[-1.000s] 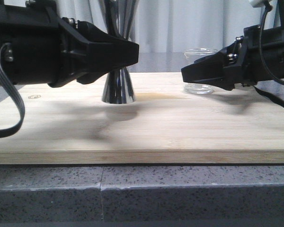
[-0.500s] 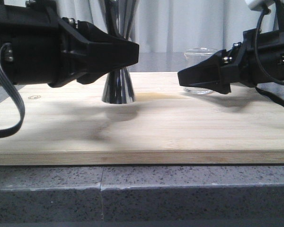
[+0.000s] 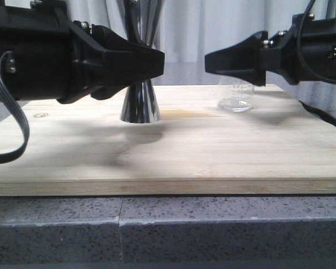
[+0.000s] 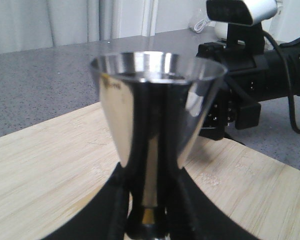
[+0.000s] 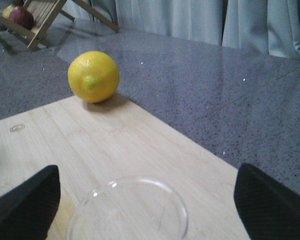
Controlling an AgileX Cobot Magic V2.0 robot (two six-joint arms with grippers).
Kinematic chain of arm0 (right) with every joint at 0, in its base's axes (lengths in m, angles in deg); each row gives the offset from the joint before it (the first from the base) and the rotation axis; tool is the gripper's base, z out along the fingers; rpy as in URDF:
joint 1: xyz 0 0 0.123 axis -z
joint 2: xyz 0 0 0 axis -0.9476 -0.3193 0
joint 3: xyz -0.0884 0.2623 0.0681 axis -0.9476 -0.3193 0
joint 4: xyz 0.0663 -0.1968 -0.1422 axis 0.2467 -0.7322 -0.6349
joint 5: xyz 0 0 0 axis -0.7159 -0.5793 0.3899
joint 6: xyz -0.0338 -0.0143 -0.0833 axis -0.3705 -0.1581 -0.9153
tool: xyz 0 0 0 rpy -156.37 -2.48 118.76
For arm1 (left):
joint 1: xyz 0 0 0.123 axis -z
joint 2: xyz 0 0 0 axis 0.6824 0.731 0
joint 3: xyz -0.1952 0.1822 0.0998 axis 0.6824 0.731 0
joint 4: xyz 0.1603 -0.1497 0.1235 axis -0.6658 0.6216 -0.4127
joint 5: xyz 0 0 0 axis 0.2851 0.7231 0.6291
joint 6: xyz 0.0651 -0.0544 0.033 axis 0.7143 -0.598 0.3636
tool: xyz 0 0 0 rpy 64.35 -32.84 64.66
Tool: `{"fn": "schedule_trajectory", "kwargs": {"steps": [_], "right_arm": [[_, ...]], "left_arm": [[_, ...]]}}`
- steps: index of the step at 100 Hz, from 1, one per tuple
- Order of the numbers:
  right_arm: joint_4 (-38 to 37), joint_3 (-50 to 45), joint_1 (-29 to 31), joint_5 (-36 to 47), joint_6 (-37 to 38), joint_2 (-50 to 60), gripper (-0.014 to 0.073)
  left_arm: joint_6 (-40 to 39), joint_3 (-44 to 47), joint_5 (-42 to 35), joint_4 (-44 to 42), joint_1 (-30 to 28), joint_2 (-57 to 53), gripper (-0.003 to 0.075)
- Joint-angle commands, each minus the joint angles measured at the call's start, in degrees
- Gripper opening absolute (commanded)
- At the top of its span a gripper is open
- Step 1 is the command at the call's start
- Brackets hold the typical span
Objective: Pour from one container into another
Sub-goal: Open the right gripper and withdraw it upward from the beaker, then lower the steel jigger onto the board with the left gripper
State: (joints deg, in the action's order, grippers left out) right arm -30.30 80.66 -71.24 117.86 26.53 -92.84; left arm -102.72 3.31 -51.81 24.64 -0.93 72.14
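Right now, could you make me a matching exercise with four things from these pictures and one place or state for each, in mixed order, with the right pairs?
Things:
1. jigger
2. glass beaker
3. lemon
4. right tool

Places or states:
A. open, above the beaker's rim
B. on the board's far corner
C. held at its waist by the left tool
D. standing free and empty on the wooden board

Pairs: 1-C, 2-D, 3-B, 4-A

counting what is showing on and around the board

one glass beaker [image 3: 236, 96] is standing on one wooden board [image 3: 173, 151] and one steel jigger is held in the air over it; one lemon [image 5: 93, 76] is sitting on the board's far corner, two grippers, left [image 3: 157, 61] and right [image 3: 210, 59], are hovering, and one wooden rack [image 5: 37, 20] is holding fruit.
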Motion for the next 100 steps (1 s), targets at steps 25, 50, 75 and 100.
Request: {"fn": "schedule_trajectory", "kwargs": {"steps": [25,50,75,100], "right_arm": [[7.1,2.4,0.0,7.8,0.1,8.0,0.0639],[7.1,3.8,0.0,8.7,0.4,15.6,0.0639],[7.1,3.8,-0.2,8.7,2.2,22.9,0.0639],[6.9,3.8,-0.2,8.2,3.3,26.1,0.0638]], "left_arm": [[-0.3,-1.6,-5.7,0.9,-0.6,-2.1,0.006],[-0.3,-1.6,-5.9,0.2,-4.5,-2.8,0.006],[-0.3,-1.6,-7.8,-0.1,-10.6,-3.0,0.006],[-0.3,-1.6,-8.4,-3.5,-15.5,-3.0,0.006]]}}
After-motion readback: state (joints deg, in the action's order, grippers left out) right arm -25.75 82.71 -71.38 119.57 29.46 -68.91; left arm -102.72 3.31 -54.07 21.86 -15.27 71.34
